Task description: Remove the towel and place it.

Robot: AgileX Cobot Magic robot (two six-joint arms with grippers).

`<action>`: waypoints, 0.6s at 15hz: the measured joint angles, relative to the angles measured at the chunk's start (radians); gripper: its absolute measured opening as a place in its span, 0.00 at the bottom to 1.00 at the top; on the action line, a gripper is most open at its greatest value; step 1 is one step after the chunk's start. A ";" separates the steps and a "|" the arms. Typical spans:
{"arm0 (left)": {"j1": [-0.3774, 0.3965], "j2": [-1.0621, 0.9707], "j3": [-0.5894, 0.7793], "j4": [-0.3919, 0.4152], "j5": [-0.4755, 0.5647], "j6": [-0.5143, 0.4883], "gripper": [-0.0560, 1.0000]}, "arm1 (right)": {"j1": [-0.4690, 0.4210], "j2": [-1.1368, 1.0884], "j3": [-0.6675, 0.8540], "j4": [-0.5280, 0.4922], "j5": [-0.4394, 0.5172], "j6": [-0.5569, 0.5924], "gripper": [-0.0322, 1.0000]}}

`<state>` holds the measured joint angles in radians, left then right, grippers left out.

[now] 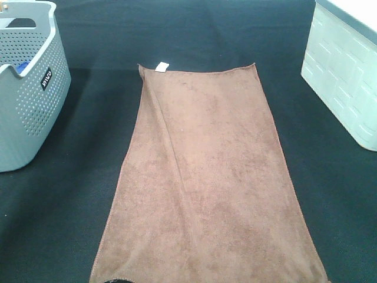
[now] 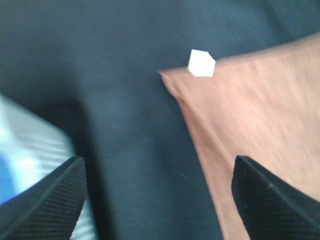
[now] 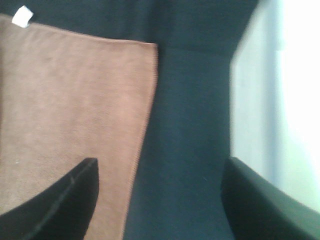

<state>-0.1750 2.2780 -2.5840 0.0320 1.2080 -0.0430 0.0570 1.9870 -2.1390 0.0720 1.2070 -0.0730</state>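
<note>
Brown plush towel (image 1: 206, 183) lies flat mid-bench (image 1: 330, 194), its long axis running away from us. We see the left end effector (image 2: 157, 200) and right end effector (image 3: 160, 200) released and empty, each poised over one long towel edge, equally near.

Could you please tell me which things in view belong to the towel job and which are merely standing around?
Part of the job:
- towel, spread flat on the dark table
- left gripper, open above the towel's tagged corner
- right gripper, open above the towel's other far corner

Standing about:
- grey perforated basket
- white bin
</note>
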 joint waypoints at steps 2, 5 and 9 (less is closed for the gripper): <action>0.079 -0.073 0.084 -0.032 0.000 -0.006 0.77 | -0.035 -0.134 0.139 -0.042 0.001 0.010 0.69; 0.093 -0.267 0.392 -0.022 0.002 -0.004 0.77 | -0.034 -0.411 0.446 -0.066 0.002 0.010 0.69; 0.093 -0.596 0.878 -0.001 -0.027 -0.016 0.77 | -0.034 -0.803 0.849 -0.065 0.011 0.044 0.69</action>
<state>-0.0820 1.6820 -1.7060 0.0310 1.1810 -0.0590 0.0230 1.1840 -1.2900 0.0070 1.2180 -0.0290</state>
